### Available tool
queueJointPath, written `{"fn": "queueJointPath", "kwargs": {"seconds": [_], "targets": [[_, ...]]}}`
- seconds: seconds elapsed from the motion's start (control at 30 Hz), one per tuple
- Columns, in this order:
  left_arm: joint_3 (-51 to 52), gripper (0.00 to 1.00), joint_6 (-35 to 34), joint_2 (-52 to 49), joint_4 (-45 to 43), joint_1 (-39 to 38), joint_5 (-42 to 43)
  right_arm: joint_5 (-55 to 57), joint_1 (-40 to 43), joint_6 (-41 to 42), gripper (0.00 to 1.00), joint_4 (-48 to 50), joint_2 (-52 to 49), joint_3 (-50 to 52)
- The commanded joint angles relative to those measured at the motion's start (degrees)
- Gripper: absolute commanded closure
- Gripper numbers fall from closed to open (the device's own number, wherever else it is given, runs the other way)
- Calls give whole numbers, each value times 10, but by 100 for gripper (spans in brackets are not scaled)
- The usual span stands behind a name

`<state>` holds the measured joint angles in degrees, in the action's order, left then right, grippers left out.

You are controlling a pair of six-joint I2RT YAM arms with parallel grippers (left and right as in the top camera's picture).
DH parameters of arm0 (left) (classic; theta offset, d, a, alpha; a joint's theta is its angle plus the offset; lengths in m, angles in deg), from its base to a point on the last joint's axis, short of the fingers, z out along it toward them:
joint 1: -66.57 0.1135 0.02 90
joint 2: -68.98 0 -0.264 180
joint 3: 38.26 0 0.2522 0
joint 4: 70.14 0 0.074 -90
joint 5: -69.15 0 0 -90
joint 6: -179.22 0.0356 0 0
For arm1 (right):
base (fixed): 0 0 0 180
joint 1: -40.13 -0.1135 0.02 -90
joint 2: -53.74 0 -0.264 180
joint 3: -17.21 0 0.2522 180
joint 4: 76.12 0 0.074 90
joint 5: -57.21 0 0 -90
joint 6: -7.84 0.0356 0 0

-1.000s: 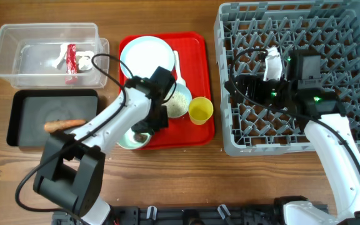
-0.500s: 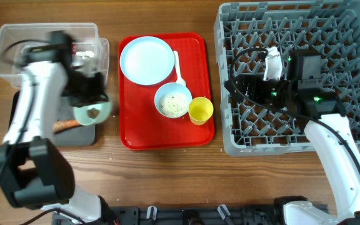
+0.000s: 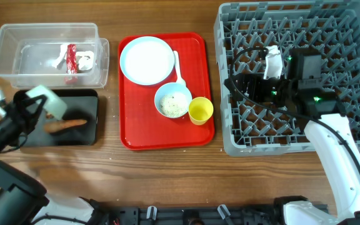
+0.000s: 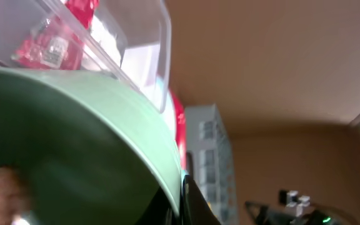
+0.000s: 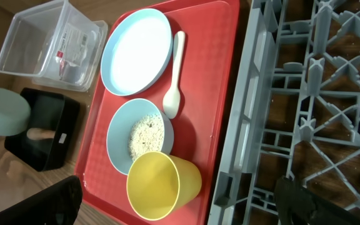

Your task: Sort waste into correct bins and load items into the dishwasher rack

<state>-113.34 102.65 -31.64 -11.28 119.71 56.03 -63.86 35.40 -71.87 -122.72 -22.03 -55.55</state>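
Now, bowl held tilted over the black tray

Closest to me, my left hand [image 4: 179, 199] is pinching the rim of a pale green bowl [image 3: 50, 104], which hangs tilted above the left end of the black tray [image 3: 83, 134]. An orange-brown carrot lies in that tray. Further along, on the red tray [image 3: 130, 134], the yellow cup [image 3: 200, 110] stands just beside a second bowl [image 3: 159, 103] with rice [image 3: 174, 105] in it. Beyond them lie the white spoon [image 3: 178, 65] and the pale blue plate [image 3: 147, 60]. At the back left, the clear tub [image 3: 36, 30] holds the red wrapper [image 3: 71, 58] and crumpled white paper [image 3: 85, 61]. My right hand [image 3: 236, 90] is spread wide, gripping nothing, above the grey rack [image 3: 330, 37], which sits on the tabletop [image 3: 167, 181] right of the red tray.
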Motion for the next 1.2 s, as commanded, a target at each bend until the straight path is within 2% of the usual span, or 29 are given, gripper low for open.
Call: {"fn": "queueJointPath", "kwargs": {"seconds": [0.0,0.17,0.23,0.33,0.5,0.53,0.63,0.7,0.73,0.8,0.93,1.03,1.07,1.13,1.17], "targets": [[7,96,-63,-3,-8,26,79,-8,-2,4,0,5,-5,-1],[7,96,-177,-4,-8,27,79,-8,-2,4,0,6,-5,-1],[7,96,-184,-1,-8,17,75,-8,-2,4,0,8,-5,-1],[5,96,-184,33,-8,-37,3,-8,-2,4,0,9,-5,-1],[-22,96,-229,138,-7,-226,-231,-8,-2,4,0,9,-5,-1],[-31,96,-231,168,-7,-321,-336,-8,-2,4,0,9,-5,-1],[-33,96,-231,183,-3,-515,-554,-8,-2,4,0,7,-5,-1],[-33,96,-231,165,16,-617,-684,-8,-2,4,0,4,-5,-1],[-33,96,-229,152,26,-660,-716,-8,-2,4,0,2,-5,-1],[-33,96,-229,116,45,-730,-742,-8,-2,4,0,2,-5,-1],[-33,96,-229,35,60,-806,-768,-8,-2,4,0,2,-5,-1],[-33,96,-229,-9,52,-828,-768,-8,-2,4,0,1,-5,-1],[-33,93,-229,-16,53,-831,-768,-8,-2,4,0,1,-5,-1],[-34,77,-230,-14,56,-830,-765,-8,-2,4,0,2,-5,-1],[-38,73,-231,-11,62,-830,-765,-8,-2,4,0,2,-5,-1]]}}
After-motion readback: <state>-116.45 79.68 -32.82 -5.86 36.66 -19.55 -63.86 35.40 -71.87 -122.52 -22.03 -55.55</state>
